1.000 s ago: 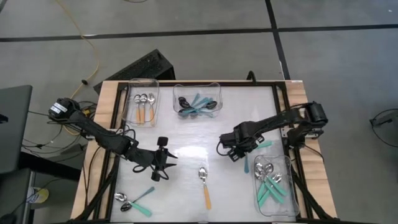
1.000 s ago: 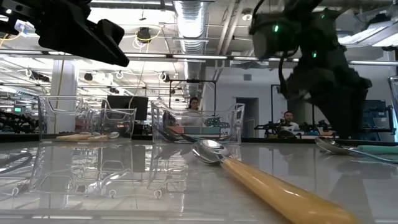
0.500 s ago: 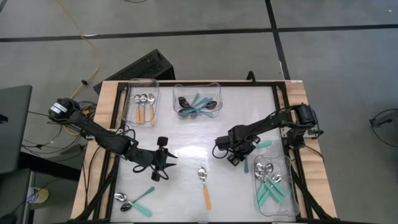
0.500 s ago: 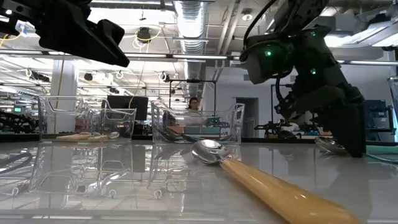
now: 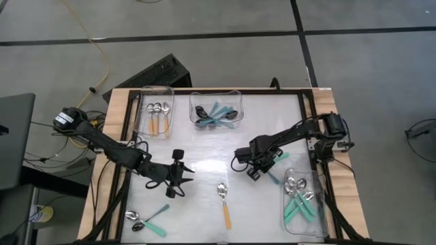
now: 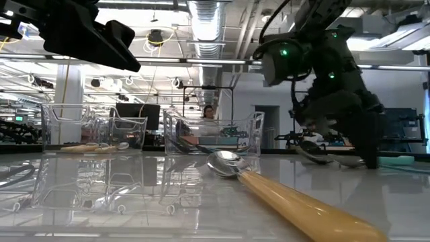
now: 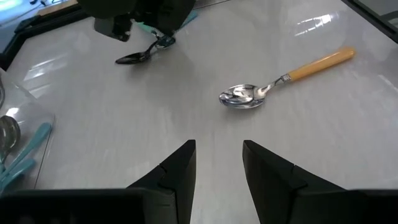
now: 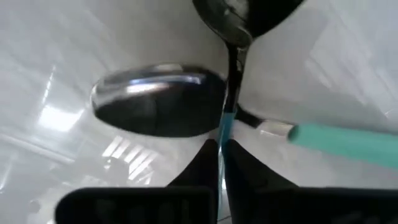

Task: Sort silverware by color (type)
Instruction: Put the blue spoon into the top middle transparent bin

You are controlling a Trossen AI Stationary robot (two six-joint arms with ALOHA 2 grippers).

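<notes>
While the right gripper (image 5: 253, 171) is lowered to the surface (image 5: 204, 146) right of centre, its jaws are seen pressed together on the handle of a blue-handled spoon (image 8: 186, 112), near the neck; in the right wrist view the dark bowl lies just past the fingertips (image 8: 208, 163) and the teal handle of another spoon runs off to one side. From the left wrist view the same spoon (image 7: 144, 53) is noted under the right arm's dark body, bowl on the surface. The left gripper (image 5: 178, 178) is held above the surface left of centre, jaws spread with a clear gap between the fingers (image 7: 177, 171) and nothing between them. An orange-handled spoon (image 5: 224, 202) is recorded lying free near the front edge, between the two grippers, bowl toward the back; it fills the foreground of the low view (image 6: 282, 195). Two more spoons (image 5: 146, 219), one teal-handled and one blue-handled, are seen at the front left corner. A clear bin (image 5: 302, 231) at the front right holds several teal-handled spoons (image 5: 298, 197). At the back, a left bin (image 5: 144, 112) holds orange-handled spoons (image 5: 157, 116), and a middle bin (image 5: 193, 102) holds dark-bowled spoons with teal or blue handles (image 5: 218, 114). People are visible in the room beyond, in the low view.
</notes>
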